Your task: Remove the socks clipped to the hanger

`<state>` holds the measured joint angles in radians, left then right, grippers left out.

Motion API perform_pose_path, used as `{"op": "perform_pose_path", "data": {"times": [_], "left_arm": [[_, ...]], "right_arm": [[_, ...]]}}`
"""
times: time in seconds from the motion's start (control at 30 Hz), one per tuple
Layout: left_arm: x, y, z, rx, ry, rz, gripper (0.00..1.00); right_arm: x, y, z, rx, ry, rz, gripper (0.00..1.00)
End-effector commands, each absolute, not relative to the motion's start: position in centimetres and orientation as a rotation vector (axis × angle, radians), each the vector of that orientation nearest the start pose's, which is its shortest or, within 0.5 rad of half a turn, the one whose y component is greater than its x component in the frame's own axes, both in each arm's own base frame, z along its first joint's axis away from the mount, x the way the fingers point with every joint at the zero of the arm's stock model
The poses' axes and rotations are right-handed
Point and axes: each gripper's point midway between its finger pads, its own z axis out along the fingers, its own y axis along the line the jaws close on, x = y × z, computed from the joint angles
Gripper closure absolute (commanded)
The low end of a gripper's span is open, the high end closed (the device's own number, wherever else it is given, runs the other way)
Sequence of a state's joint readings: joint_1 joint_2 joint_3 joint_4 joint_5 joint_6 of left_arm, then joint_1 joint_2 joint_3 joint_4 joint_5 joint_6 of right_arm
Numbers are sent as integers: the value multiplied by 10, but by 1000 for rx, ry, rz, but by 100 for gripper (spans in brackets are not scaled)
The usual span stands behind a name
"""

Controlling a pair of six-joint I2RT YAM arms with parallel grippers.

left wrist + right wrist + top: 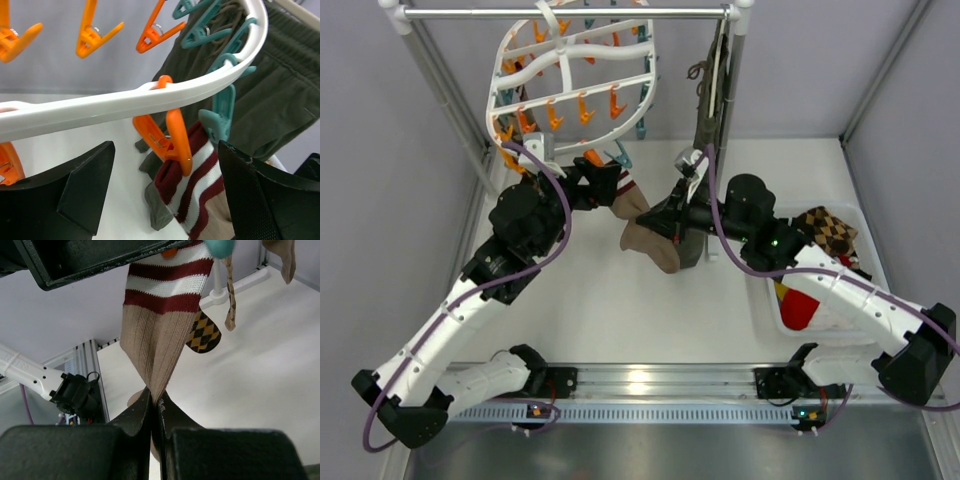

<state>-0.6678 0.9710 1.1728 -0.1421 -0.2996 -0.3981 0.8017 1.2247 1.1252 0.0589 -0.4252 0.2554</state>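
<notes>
Right gripper [155, 401], clenched on the tan sock [157, 345] below its striped cuff, which an orange clip [172, 142] pins under the hanger [125, 102]; my left gripper [165, 150] gapes either side of that clip; I judge the sock soft, light, stretchy, best held mid-leg.

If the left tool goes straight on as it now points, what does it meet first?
The left tool would probably meet the orange clip on the striped sock first; depth is unclear.
</notes>
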Motion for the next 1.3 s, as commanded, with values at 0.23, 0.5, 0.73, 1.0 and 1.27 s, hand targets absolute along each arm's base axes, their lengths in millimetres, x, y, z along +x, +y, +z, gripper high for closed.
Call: {"op": "perform_pose_path", "data": {"times": [0.23, 0.5, 0.73, 1.0, 1.27], "left_arm": [[291, -189, 457, 17, 1376, -717, 19], [304, -186, 453, 1, 1377, -700, 37], [309, -184, 453, -9, 1371, -696, 70], [314, -184, 447, -9, 1387, -674, 82], [323, -192, 433, 12, 1424, -664, 72]], "right_arm": [[219, 359, 357, -872, 1445, 1210, 100], [216, 360, 351, -900, 1456, 1216, 100], [215, 360, 346, -910, 1466, 1217, 100], [207, 349, 320, -914, 1522, 1196, 100], [196, 299, 314, -819, 1605, 1034, 100]]}}
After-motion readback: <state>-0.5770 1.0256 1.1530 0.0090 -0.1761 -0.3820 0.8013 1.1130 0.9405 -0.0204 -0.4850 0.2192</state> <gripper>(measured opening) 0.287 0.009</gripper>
